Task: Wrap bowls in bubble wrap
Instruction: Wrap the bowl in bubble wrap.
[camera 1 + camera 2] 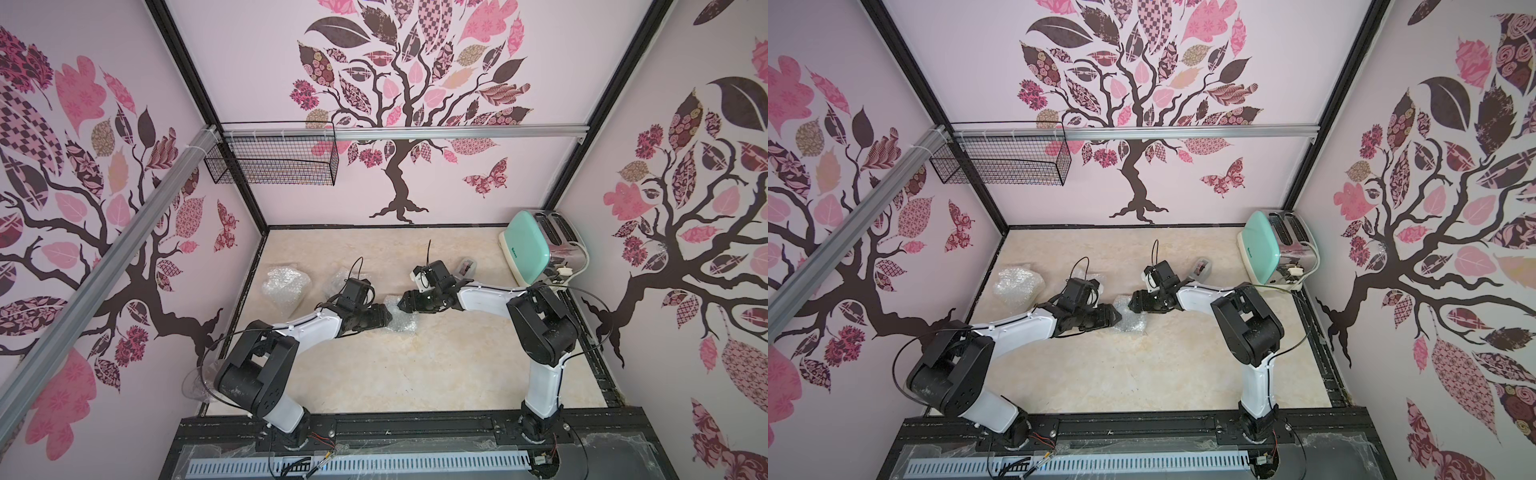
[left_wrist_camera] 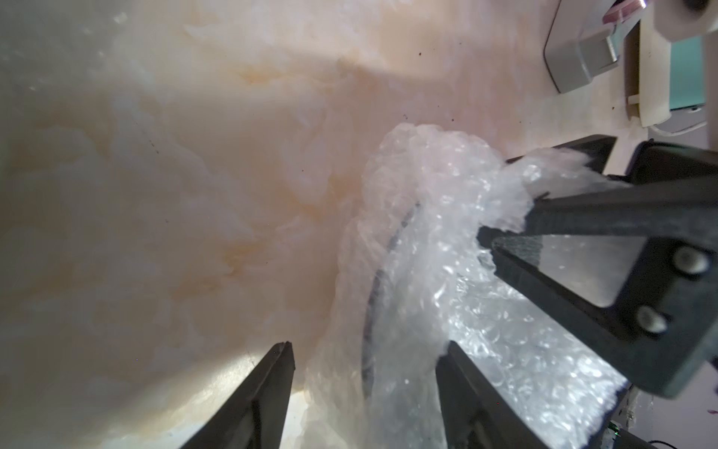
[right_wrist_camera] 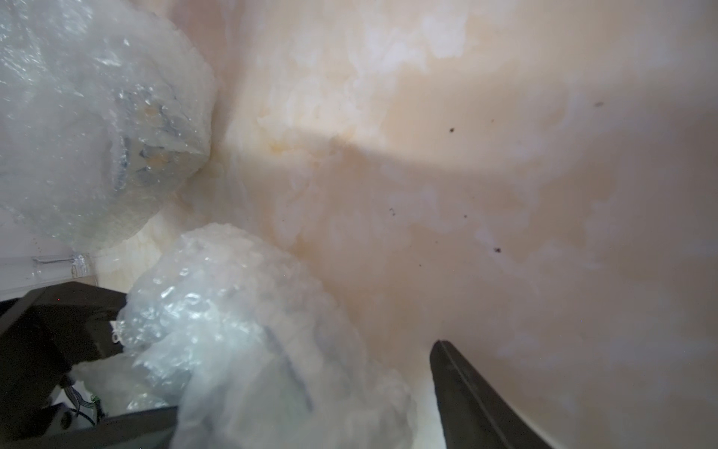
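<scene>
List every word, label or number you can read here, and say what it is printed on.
Toaster: a small green brand mark on its side, too small and blurred to read.
No other writing shows in any view.

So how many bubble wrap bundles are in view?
3. The leftmost bundle, near the wall; the middle bundle, half behind the left arm; the third bundle, between left hand and right hand. More may be hidden.
</scene>
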Controlling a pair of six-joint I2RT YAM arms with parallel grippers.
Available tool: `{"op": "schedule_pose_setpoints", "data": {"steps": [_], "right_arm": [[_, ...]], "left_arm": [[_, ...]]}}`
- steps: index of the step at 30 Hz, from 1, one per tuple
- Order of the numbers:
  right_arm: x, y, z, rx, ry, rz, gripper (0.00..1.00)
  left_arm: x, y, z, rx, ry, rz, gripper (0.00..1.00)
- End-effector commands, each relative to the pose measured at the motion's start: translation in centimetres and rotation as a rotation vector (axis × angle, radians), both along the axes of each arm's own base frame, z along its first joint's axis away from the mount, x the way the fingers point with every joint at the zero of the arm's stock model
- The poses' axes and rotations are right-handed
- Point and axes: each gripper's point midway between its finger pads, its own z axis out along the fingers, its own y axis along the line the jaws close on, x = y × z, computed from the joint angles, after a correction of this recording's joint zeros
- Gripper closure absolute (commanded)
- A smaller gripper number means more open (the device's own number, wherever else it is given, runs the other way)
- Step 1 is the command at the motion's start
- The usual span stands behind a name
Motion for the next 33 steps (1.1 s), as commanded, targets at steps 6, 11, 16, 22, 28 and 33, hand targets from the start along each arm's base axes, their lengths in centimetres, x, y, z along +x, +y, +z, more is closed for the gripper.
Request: {"op": "schedule_pose_setpoints", "data": {"steps": [6, 11, 16, 22, 28, 33], "right_arm": [[-1.4, -1.5, 0.4, -0.029, 0.007, -0.015, 0.3], [-1.5, -2.4, 1.1, -0.059, -0.021, -0.028, 0.29], [-1.7, -2.7, 2.2, -0.054, -0.044, -0.031, 0.28], [-0.9, -3.8, 5.5, -0.077, -0.136, -0.046, 0.27], [1.1, -6.1, 8.2, -0.093, -0.227, -0.117, 0.26], [4.3, -11.3, 9.6, 0.054, -0.226, -0.283, 0.29]], "left_arm": [[0.9, 0.3, -0.2, 0.026, -0.042, -0.002, 0.51], [1.1, 0.2, -0.1, 0.052, -0.042, -0.032, 0.54], [1.2, -0.3, -0.6, 0.058, -0.021, -0.061, 0.58], [1.0, -0.4, -1.0, 0.057, -0.009, -0.078, 0.59], [1.0, -0.5, -0.7, 0.055, -0.011, -0.09, 0.6], [0.8, -0.6, -0.6, 0.054, -0.013, -0.102, 0.6]]}}
